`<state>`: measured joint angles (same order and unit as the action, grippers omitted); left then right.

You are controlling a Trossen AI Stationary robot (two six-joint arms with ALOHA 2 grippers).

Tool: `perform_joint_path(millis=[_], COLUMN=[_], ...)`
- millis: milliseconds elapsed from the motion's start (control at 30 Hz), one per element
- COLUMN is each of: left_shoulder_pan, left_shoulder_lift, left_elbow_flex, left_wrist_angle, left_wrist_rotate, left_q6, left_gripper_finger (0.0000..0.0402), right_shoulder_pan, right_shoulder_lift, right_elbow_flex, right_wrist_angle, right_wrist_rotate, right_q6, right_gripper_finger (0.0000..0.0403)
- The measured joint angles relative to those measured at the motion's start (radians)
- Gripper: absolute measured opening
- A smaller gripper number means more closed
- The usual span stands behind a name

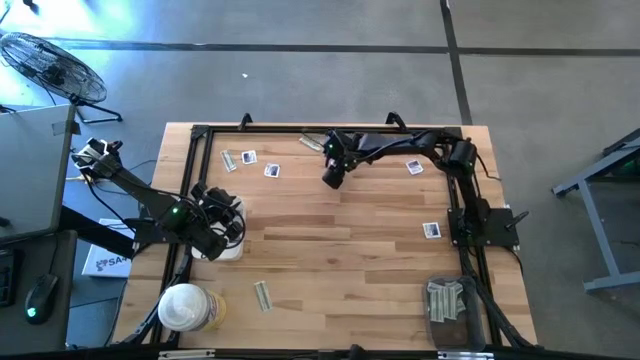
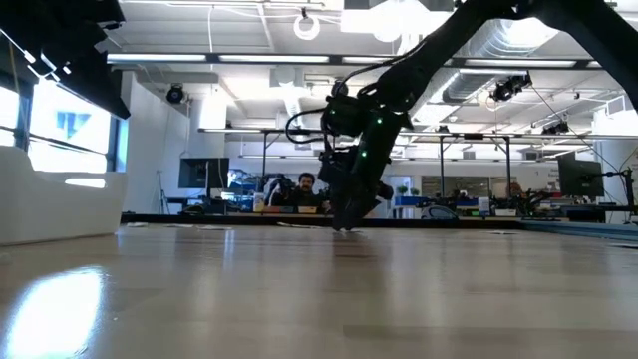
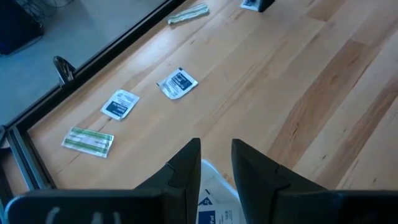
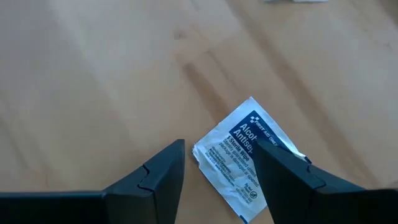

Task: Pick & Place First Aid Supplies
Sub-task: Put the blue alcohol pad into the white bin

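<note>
Packets of first aid supplies lie scattered across a pale wooden counter [image 1: 330, 250], the nearest a white antiseptic wipe packet [image 4: 245, 158] with blue print, lying flat on the wood between the spread fingers [image 4: 155, 177] of the right claw [image 1: 331, 178], which hovers just above it near the counter's far edge with nothing in its grip. Three more packets sit by the far left corner: a striped grey-green strip [image 3: 88, 141] and two white squares [image 3: 119, 104] and [image 3: 177, 83], all flat and apart from one another. Another strip [image 1: 313, 142] lies along the far rail beside the right arm, a white square [image 1: 414, 167] under that arm's reach, another square [image 1: 432, 230] near the right edge, and a lone strip [image 1: 262, 295] toward the near left. A heap of strips [image 1: 447, 297] fills a dark container at the near right corner. At the left edge, the left claw [image 1: 228, 225] hangs over a white tray [image 1: 232, 249], its fingers [image 3: 186, 168] narrowly parted, a blue-printed white packet [image 3: 214, 202] lying just below them; whether they grip it cannot be told. A round white-lidded tub [image 1: 183, 306] stands at the near left corner.
</note>
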<state>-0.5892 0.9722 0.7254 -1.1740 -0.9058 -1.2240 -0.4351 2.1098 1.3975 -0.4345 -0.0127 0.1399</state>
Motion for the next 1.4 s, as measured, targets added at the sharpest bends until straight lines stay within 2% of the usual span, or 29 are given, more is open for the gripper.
perform_joint_path(millis=[267, 433, 633, 733, 1000, 1167, 1300, 1400], left_shoulder_pan=[0.000, 0.000, 0.000, 0.000, 0.000, 0.001, 0.042, 0.090], left_shoulder_lift=[0.000, 0.000, 0.014, 0.039, 0.143, 0.214, 0.270, 0.317], left_elbow_flex=[0.000, 0.000, 0.000, 0.000, 0.000, 0.000, 0.000, 0.000], left_wrist_angle=[0.005, 0.034, 0.125, 0.197, 0.438, 0.599, 0.765, 0.873], left_wrist_rotate=[0.001, 0.001, 0.009, 0.005, 0.002, 0.019, 0.098, 0.151], left_q6=[0.000, 0.008, 0.086, 0.150, 0.363, 0.539, 0.677, 0.749], left_gripper_finger=[0.0087, 0.0087, 0.0087, 0.0087, 0.0087, 0.0087, 0.0089, 0.0098], right_shoulder_pan=[0.151, 0.277, 0.411, 0.472, 0.592, 0.638, 0.685, 0.735], right_shoulder_lift=[0.000, 0.002, 0.005, 0.006, -0.009, -0.076, -0.136, -0.188], right_elbow_flex=[-0.002, -0.003, -0.006, -0.007, -0.008, -0.007, -0.007, -0.006], right_wrist_angle=[-0.007, 0.017, 0.074, 0.105, 0.145, 0.112, 0.040, -0.123], right_wrist_rotate=[-0.007, 0.033, 0.109, 0.157, 0.186, 0.294, 0.360, 0.484], right_q6=[-0.018, -0.008, 0.043, 0.044, 0.021, 0.019, 0.068, 0.162], right_gripper_finger=[0.0183, 0.0183, 0.0183, 0.0183, 0.0183, 0.0183, 0.0183, 0.0183])
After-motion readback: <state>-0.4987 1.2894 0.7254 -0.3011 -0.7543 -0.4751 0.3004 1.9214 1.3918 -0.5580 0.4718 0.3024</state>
